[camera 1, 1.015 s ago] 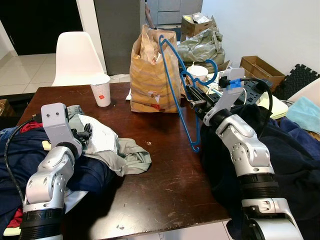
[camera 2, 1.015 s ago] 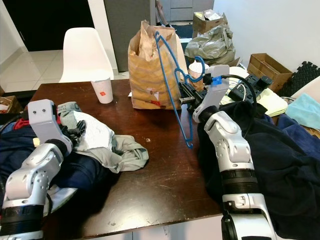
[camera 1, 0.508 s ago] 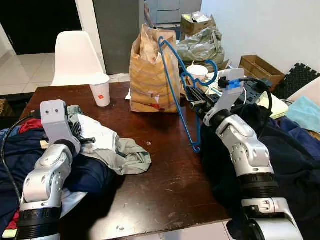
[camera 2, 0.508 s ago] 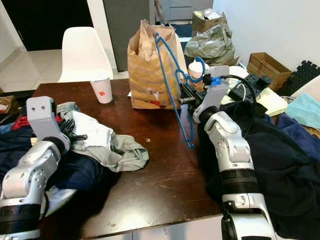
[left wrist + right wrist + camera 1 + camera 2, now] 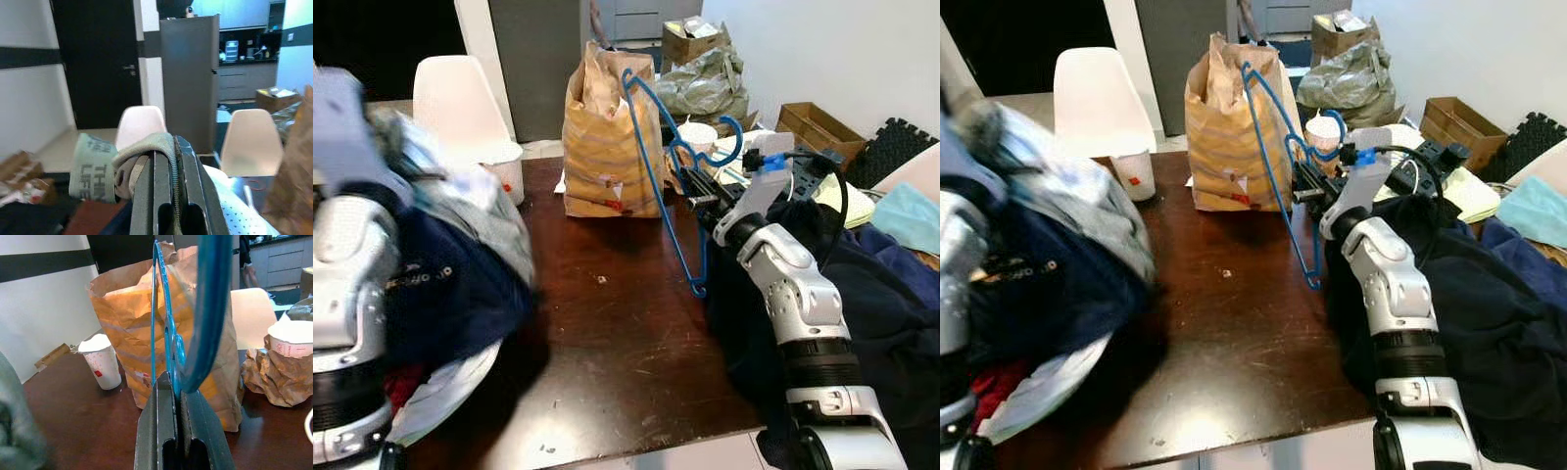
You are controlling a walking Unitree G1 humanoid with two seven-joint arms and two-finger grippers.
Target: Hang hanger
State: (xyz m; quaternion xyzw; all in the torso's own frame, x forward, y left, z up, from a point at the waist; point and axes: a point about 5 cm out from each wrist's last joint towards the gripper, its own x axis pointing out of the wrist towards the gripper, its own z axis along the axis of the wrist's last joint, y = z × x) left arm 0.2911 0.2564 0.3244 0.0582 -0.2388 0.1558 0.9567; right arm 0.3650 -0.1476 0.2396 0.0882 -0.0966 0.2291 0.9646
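Blue hanger (image 5: 658, 147) stands nearly upright above the dark wooden counter (image 5: 607, 333), pinched at its neck by the right end effector (image 5: 697, 192), whose two black fingers (image 5: 168, 431) are closed tight on the blue wire in the right wrist view. Its hook curls up beside the silver right arm, and its lower corner hangs over the counter top, next to a heap of dark clothing (image 5: 871, 294) on the robot's right. Just behind the hanger stands a crumpled brown paper bag (image 5: 602, 137), and to the bag's left is a white paper cup (image 5: 1134, 174) with a red mark. A second, smaller crumpled bag with a cup (image 5: 288, 367) on it sits to the right of the big one. The left end effector (image 5: 166, 196) is raised high near the camera, its fingers clamped on a fold of olive-grey garment (image 5: 142, 154); a blurred bundle of grey and navy clothes (image 5: 450, 264) hangs from it. A white chair (image 5: 460, 98) stands behind the counter.
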